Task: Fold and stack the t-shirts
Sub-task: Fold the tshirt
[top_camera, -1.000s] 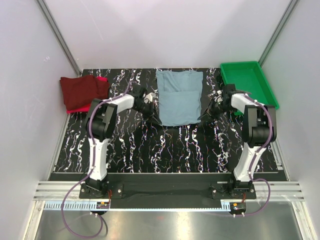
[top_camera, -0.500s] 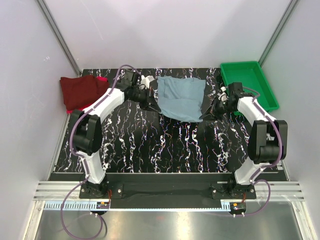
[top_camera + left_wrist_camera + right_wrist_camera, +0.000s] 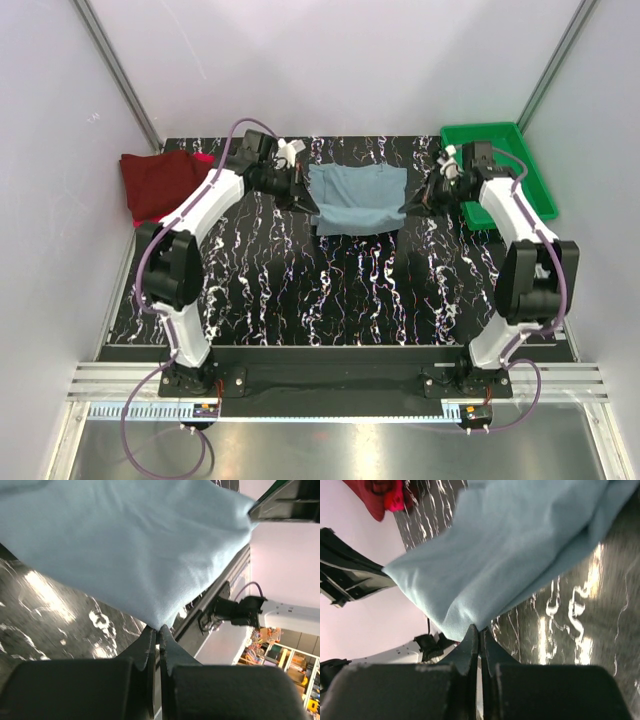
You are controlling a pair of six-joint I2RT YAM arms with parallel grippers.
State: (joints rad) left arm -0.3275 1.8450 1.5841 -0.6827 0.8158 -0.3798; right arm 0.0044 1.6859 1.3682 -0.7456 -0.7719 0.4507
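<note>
My left claw (image 3: pixel 159 629) and right claw (image 3: pixel 480 629) each pinch a shirt (image 3: pixel 358 195) corner; I should carry both level, together, so the fold lands square.

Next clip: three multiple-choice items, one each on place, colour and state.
1. The green plastic tray sits at which part of the black marbled table? A far left; B far right; C near middle.
2. The folded cloth shirt topping the left pile is: A maroon; B yellow; C white.
3. The left fingers and right fingers are: A wide open; B on the tray; C shut on the dusty grey-blue cloth t-shirt.
B: the overhead view shows it there. A: its top layer is dark maroon. C: each wrist view shows cloth pinched.
</note>
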